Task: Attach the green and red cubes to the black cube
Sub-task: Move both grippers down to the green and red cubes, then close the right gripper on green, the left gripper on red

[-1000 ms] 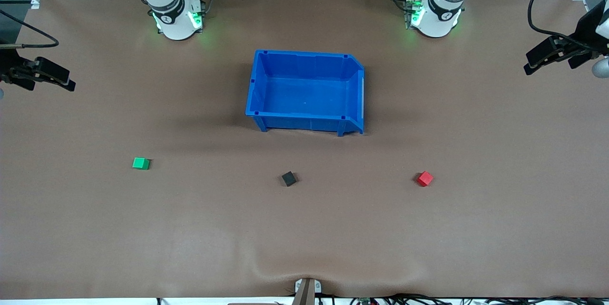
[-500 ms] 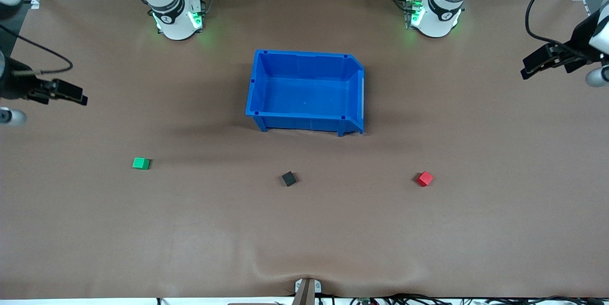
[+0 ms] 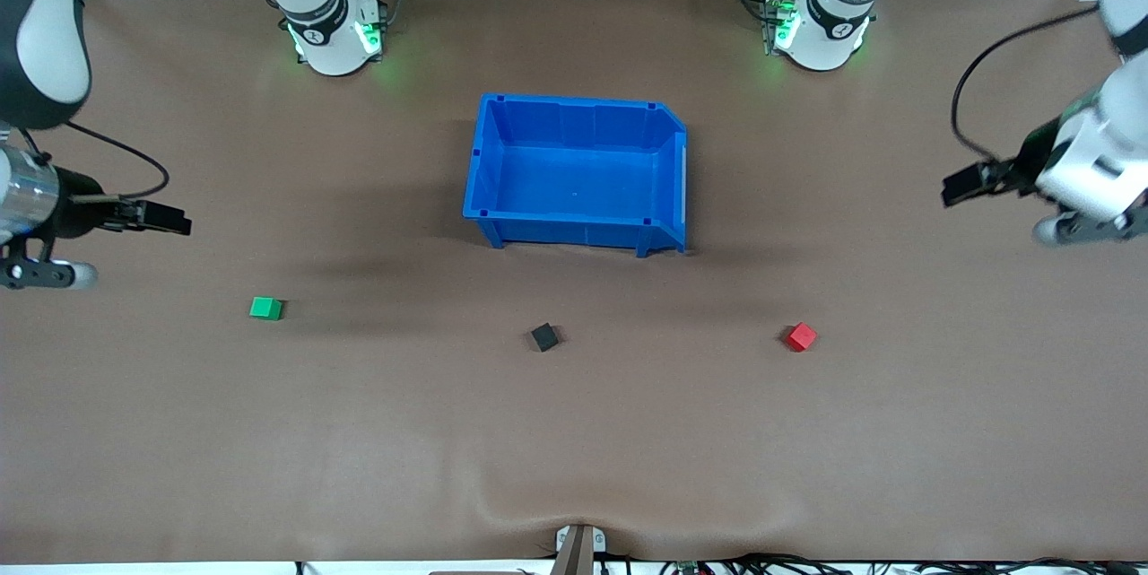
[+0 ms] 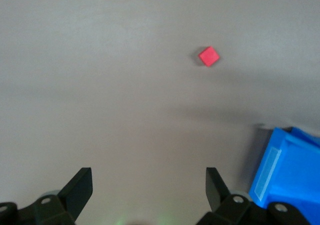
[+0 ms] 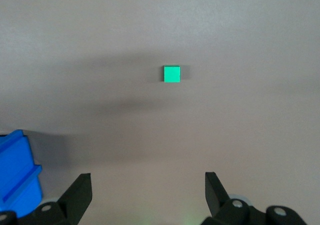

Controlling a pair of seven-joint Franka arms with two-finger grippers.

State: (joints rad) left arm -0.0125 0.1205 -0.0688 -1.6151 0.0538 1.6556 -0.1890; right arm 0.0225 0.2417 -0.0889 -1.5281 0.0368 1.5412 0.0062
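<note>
1. Sitting in the lower half of the front frame, the three cubes form a loose row: green cube (image 3: 265, 309) at lower left, black cube (image 3: 543, 337) at centre, red cube (image 3: 801, 337) at lower right, all well apart on the brown table (image 3: 574, 431).
2. The blue bin (image 3: 574, 230) stands just above centre, empty.
3. The right gripper (image 3: 175, 221) hangs at the frame's left edge, above the green cube; its wrist view shows the fingers (image 5: 80, 192) spread wide, holding nothing.
4. The left gripper (image 3: 958, 189) hangs at the right edge, upper right of the red cube; its fingers (image 4: 215, 185) are likewise spread and empty.
5. The cubes look light, rigid and smooth-faced, so likely easy to lift but prone to skid if nudged.
6. Pinch each across two opposite flat sides; the red and black ones sit turned, so the wrist probably needs rotating to match.
</note>
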